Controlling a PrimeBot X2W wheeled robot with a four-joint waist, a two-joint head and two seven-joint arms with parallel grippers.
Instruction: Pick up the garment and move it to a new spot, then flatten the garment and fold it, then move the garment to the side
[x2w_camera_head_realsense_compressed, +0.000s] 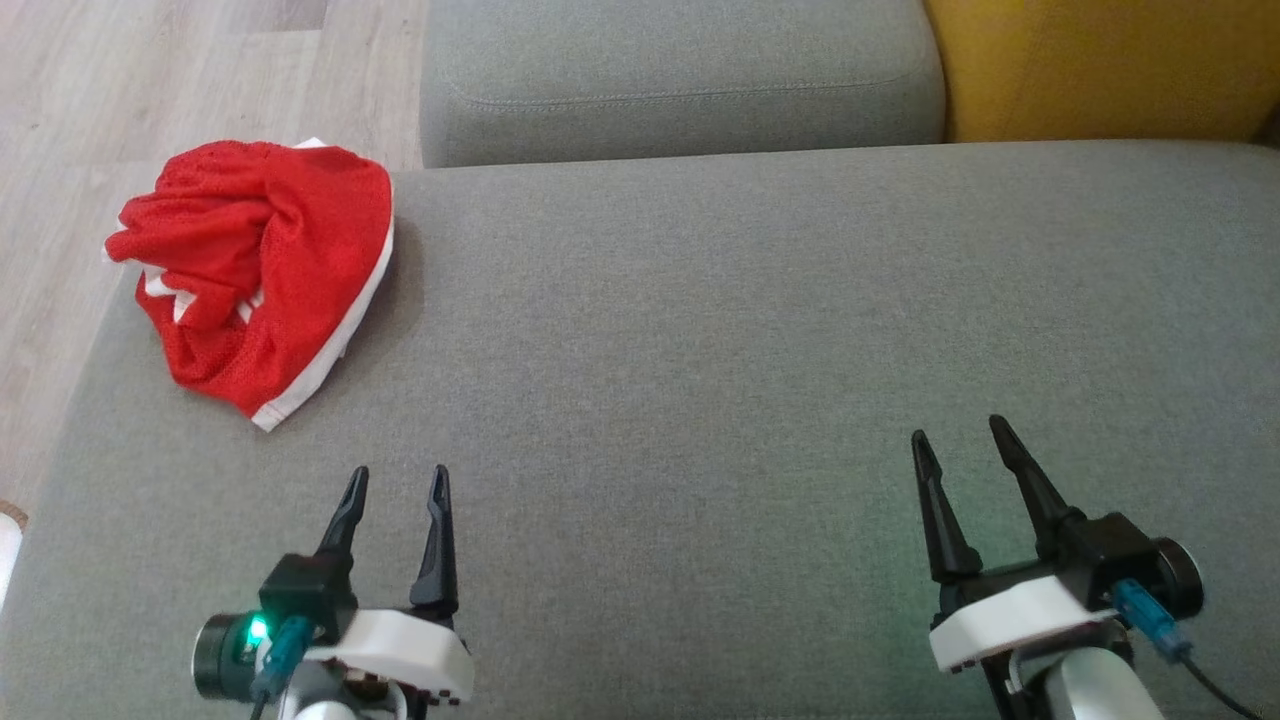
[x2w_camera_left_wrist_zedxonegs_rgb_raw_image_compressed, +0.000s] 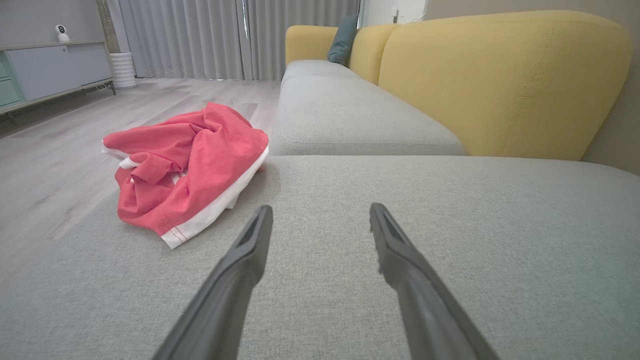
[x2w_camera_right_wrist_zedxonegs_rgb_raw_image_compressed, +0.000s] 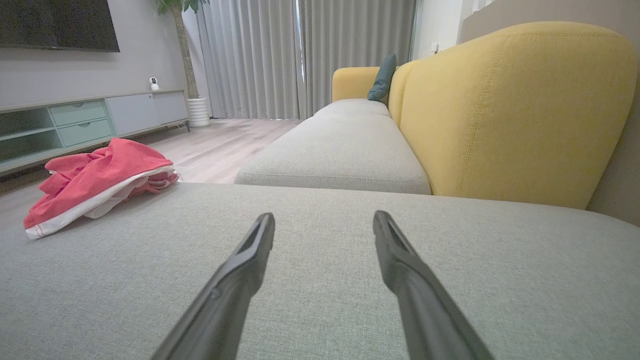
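A wide grey seat (x2w_camera_head_realsense_compressed: 700, 340) of a sofa spreads out in front of me, with pale wood floor (x2w_camera_head_realsense_compressed: 200, 70) off its left edge. The garment (x2w_camera_head_realsense_compressed: 290, 260) lies at the seat's far left corner, bunched into a crumpled heap. It is red mesh with a white band running along its near side, and its left part comes right up to the seat's edge.

My left gripper (x2w_camera_head_realsense_compressed: 399, 472) is the closer of my two. It is raised over the seat, and the garment lies ahead of it and to the left, clearly apart from my fingers. Those fingers are spread, and only seat fabric shows between them. My right gripper (x2w_camera_head_realsense_compressed: 958, 430) is over the right part of the seat, well apart from the garment. Its fingers are also spread around nothing but fabric.

Behind the seat a second grey cushion (x2w_camera_head_realsense_compressed: 680, 80) butts against it, and a yellow backrest (x2w_camera_head_realsense_compressed: 1100, 70) rises at the right. Further along the sofa a teal pillow (x2w_camera_left_wrist_zedxonegs_rgb_raw_image_compressed: 342, 42) leans on the backrest. Grey curtains (x2w_camera_left_wrist_zedxonegs_rgb_raw_image_compressed: 225, 35) hang at the far end of the room. A low cabinet (x2w_camera_right_wrist_zedxonegs_rgb_raw_image_compressed: 75, 120) runs along the left wall under a dark screen (x2w_camera_right_wrist_zedxonegs_rgb_raw_image_compressed: 55, 22).
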